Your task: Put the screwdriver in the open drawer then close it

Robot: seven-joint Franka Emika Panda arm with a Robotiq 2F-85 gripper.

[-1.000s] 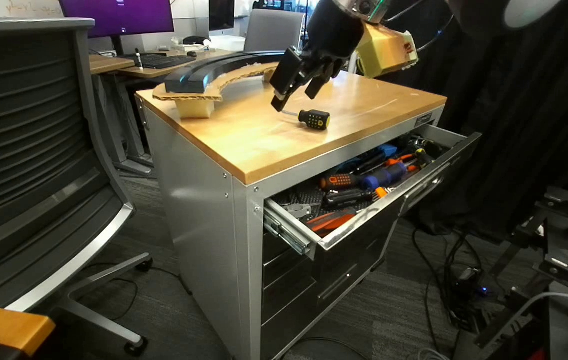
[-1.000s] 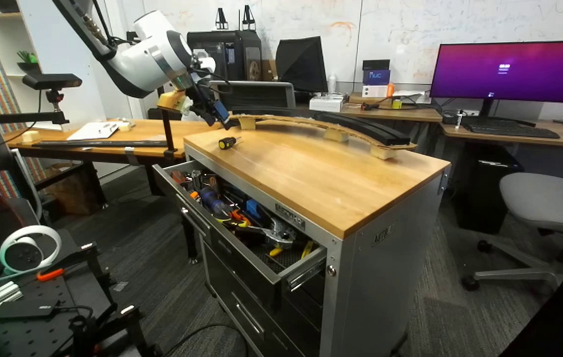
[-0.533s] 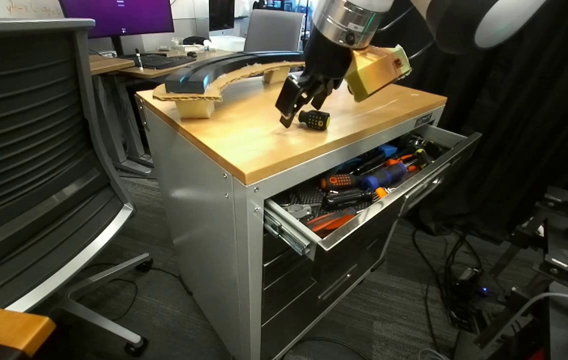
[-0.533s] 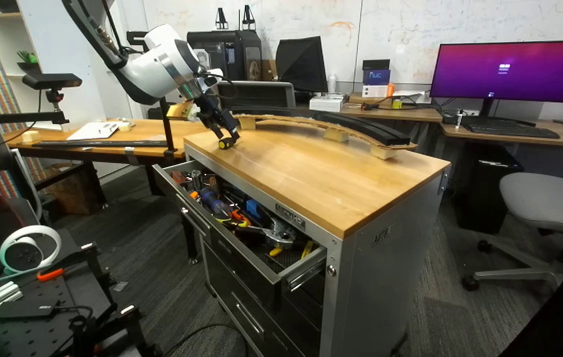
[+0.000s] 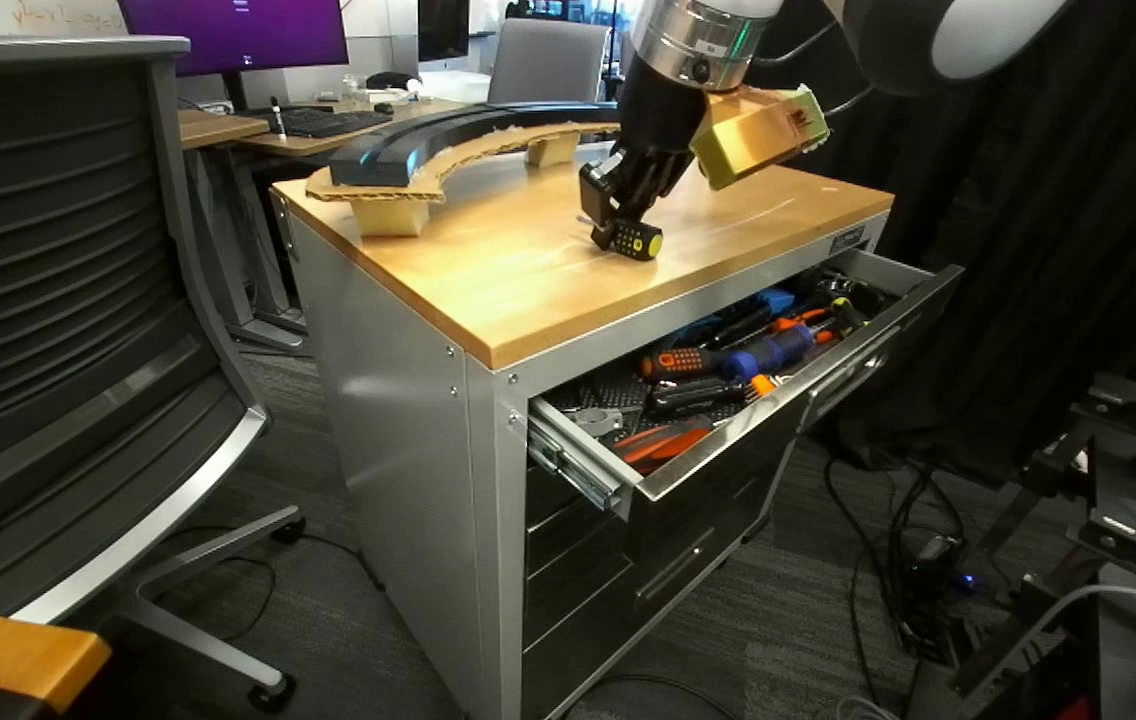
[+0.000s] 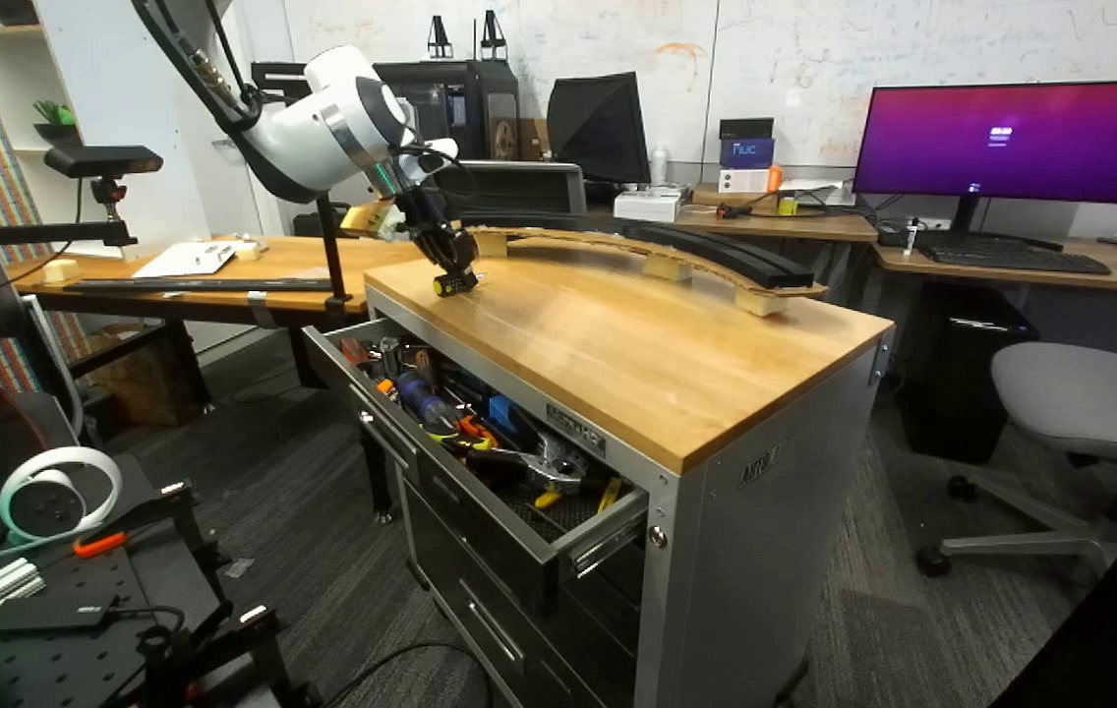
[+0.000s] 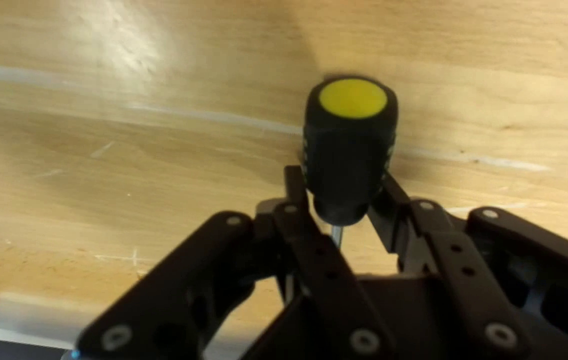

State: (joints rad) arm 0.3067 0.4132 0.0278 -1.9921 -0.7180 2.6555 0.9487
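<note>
Carpet (image 5: 338,610), dark grey, lies left in an exterior view under a black mesh chair (image 5: 58,280); then a curved black track (image 5: 478,125) propped on the pale wooden top (image 5: 488,300), where the black gripper (image 7: 341,177) pinches the stubby black-and-yellow screwdriver (image 5: 640,242). Nearer juts the grey metal drawer (image 5: 728,436), crowded with tools (image 5: 770,352); right, black curtain (image 5: 1028,220).

“NUC” on blue box (image 6: 746,151), “AUTO”, rest blurred, on side label (image 6: 762,466) of cabinet (image 6: 750,580), front badge (image 6: 575,428) illegible
</note>
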